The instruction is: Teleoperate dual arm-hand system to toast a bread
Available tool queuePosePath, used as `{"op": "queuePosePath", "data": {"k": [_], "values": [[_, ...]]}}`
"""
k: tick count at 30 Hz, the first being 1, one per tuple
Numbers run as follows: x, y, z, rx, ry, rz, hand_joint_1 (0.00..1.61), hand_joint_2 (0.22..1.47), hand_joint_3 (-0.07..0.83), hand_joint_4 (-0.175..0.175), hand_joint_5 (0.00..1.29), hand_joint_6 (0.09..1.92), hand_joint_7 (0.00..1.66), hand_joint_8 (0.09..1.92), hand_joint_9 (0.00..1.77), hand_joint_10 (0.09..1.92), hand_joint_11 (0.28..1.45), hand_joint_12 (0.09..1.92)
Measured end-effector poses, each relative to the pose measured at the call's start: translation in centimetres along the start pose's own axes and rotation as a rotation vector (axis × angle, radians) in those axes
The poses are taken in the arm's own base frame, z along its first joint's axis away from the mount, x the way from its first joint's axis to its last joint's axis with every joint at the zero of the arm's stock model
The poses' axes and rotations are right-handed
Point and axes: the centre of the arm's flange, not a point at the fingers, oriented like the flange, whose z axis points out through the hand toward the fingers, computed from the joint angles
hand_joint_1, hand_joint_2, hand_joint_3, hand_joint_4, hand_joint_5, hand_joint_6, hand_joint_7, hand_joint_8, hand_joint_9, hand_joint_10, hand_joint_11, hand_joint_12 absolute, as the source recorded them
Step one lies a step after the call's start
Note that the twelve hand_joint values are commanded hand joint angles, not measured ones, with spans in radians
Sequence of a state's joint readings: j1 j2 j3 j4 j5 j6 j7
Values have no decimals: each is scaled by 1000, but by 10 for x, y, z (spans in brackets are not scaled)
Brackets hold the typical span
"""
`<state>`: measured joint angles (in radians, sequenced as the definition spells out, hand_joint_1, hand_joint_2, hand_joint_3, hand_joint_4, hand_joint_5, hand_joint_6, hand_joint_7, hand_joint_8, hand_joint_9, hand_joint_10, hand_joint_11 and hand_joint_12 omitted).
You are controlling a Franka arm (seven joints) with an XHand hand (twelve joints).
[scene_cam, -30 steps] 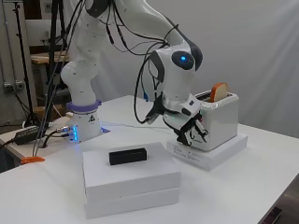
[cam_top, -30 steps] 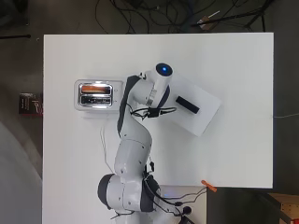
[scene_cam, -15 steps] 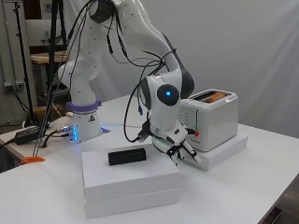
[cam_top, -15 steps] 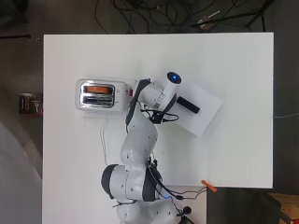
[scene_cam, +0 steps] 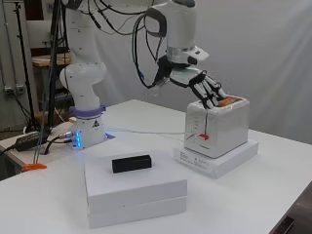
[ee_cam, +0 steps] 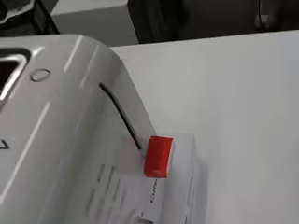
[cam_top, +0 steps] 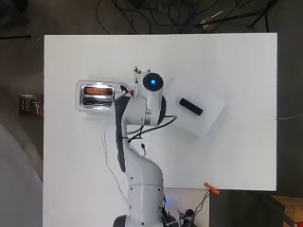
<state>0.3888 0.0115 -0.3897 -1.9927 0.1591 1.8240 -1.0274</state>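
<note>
Landmark: one white, round-cornered two-slot toaster [scene_cam: 217, 126], standing on a flat white slab [scene_cam: 219, 161] on the white table [cam_top: 236, 56].

Bread: one browned slice [cam_top: 97, 89], sunk flush in one of the toaster's slots; the other slot looks empty, though the overhead view is too dark to be sure. In the side view only an orange edge shows at the toaster's top.

Lever: one red rectangular lever tab [ee_cam: 158, 156], at the low end of the dark vertical slit on the toaster's end face, the end that faces the arm.

Hand: one black and white hand [scene_cam: 207, 87], above the toaster's top corner at the lever end, fingers spread and nearly straight, holding nothing. Contact with the toaster top cannot be settled from these views.

Key relation: the lever tab lies directly below the fingers, down the end face; the slit's long axis runs vertically. With the lever low and the bread sunk, the pressing step appears done.

Other items, beside the toaster: one white two-layer box [scene_cam: 134, 187]; one black rectangular block [scene_cam: 131, 163] lying on it.
</note>
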Motion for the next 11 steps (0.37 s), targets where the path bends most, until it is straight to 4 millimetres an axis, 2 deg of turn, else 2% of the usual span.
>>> {"op": "queuePosePath", "data": {"k": [2, 3, 4, 5, 6, 7, 8, 9, 10, 11], "values": [[0, -23, -31, -50, 19, -62, 0, 1096, -10, -60, 360, 87, 430, 87, 508, 87, 471, 87], [-2, -37, -47, -81, 27, -94, 0, 1127, 2, -62, 414, 87, 669, 121, 726, 129, 593, 87], [-6, -54, -64, -112, 39, -117, 0, 1168, 6, -58, 490, 87, 865, 693, 924, 676, 667, 602], [-10, -65, -75, -129, 54, -121, 0, 1195, 5, -59, 527, 87, 936, 1196, 1018, 1178, 677, 1107], [-14, -73, -83, -138, 66, -121, 0, 1205, 2, -64, 516, 87, 866, 1436, 967, 1389, 616, 1255], [-15, -78, -88, -145, 73, -125, 0, 1188, -2, -65, 461, 87, 728, 1078, 807, 1049, 557, 951], [-16, -81, -89, -154, 67, -134, 0, 1162, -4, -62, 390, 87, 481, 645, 545, 642, 474, 588], [-15, -82, -87, -160, 55, -137, 0, 1145, -3, -60, 339, 87, 319, 346, 379, 357, 423, 326], [-15, -80, -84, -158, 44, -127, 0, 1138, 0, -61, 304, 87, 232, 178, 290, 195, 395, 174], [-15, -78, -79, -148, 34, -105, 0, 1137, 2, -64, 281, 87, 190, 91, 247, 110, 380, 93]]}}
